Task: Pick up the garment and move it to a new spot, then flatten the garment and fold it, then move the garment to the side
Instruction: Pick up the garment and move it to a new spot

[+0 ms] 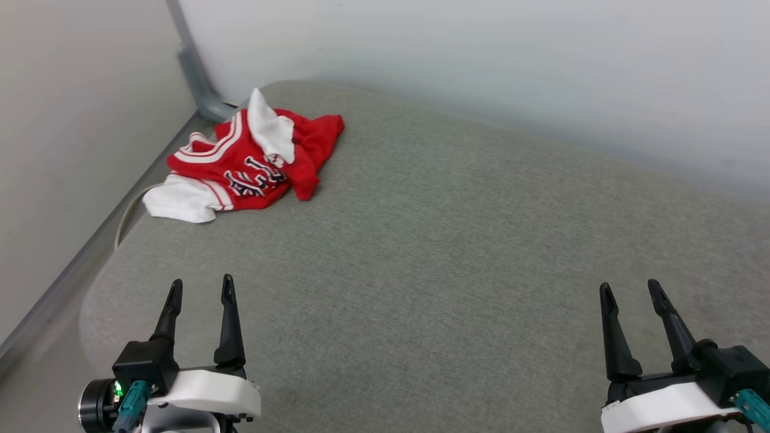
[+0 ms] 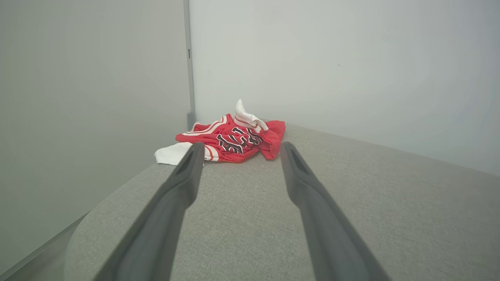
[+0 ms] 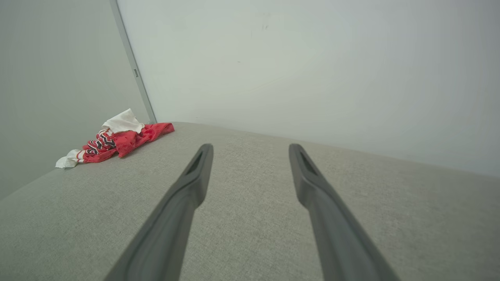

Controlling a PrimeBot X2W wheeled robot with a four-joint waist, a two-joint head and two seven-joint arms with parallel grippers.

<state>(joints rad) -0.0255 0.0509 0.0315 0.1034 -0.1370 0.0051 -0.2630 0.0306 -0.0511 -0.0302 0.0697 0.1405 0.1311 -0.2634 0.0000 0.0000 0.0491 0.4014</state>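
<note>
Bunched at the far left corner of the cushion (image 1: 457,252), the garment (image 1: 252,162) could be pushed over the edge by a clumsy reach. The fingers of the left gripper (image 1: 201,281) and right gripper (image 1: 629,285) are held apart.

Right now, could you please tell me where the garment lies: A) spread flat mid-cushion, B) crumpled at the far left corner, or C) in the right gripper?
B: the garment sits bunched at the far left corner of the cushion, untouched by the open left gripper and the open right gripper.
</note>
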